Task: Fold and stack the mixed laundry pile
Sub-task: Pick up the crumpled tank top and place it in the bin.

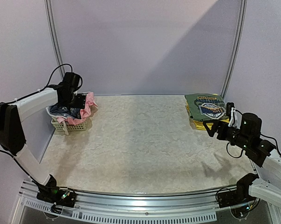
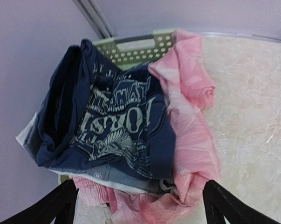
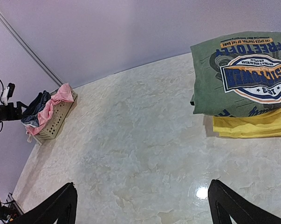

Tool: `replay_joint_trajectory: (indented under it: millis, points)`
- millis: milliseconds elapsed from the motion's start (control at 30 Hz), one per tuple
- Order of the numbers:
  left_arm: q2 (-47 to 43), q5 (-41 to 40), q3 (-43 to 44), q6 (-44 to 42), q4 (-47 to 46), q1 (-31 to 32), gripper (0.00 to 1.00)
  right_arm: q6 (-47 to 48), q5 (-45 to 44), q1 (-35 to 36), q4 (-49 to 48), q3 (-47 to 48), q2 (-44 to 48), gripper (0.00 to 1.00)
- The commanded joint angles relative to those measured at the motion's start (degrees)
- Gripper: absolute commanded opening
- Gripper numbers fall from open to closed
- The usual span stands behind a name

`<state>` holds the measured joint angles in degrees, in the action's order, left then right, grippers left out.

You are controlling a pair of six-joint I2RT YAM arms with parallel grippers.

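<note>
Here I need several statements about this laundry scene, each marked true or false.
1. The green printed tee lies on a yellow garment. True.
2. The lattice basket stands beside the green printed tee. False: it stands at the far left of the table, away from the tee.
3. The left gripper clamps the pink cloth. False: its jaws are open above the basket, holding nothing.
4. A navy printed tee lies in the basket beside the pink cloth. True.
5. The right gripper is open and empty. True.
</note>
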<state>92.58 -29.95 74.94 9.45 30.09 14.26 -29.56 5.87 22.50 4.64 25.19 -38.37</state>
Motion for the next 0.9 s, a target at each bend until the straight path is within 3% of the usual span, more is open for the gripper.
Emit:
replay_joint_trajectory:
  millis: [0, 200, 700, 800, 867]
  points:
    - [-2.55, 5.76, -3.44, 4.47, -0.77, -5.84, 0.92, -0.35, -1.17, 0.35, 1.19, 0.71, -0.37, 0.99]
    - [0.71, 11.79, -2.51, 4.35, -0.46, -8.43, 0.84, -1.01, -1.56, 0.31, 2.2, 1.52, -1.73, 0.99]
    - [14.13, 14.69, 8.39, 5.05, 1.96, -9.34, 0.58, -0.03, -2.05, 0.3, 2.49, 2.14, -3.1, 0.99]
    - [15.66, 15.2, 9.46, 5.25, 2.03, -9.46, 0.44, -0.02, -2.09, 0.34, 2.67, 2.23, -3.03, 0.99]
    - [16.32, 15.76, 9.74, 5.31, 1.98, -9.43, 0.27, -0.04, -1.96, 0.34, 2.7, 2.3, -2.95, 0.99]
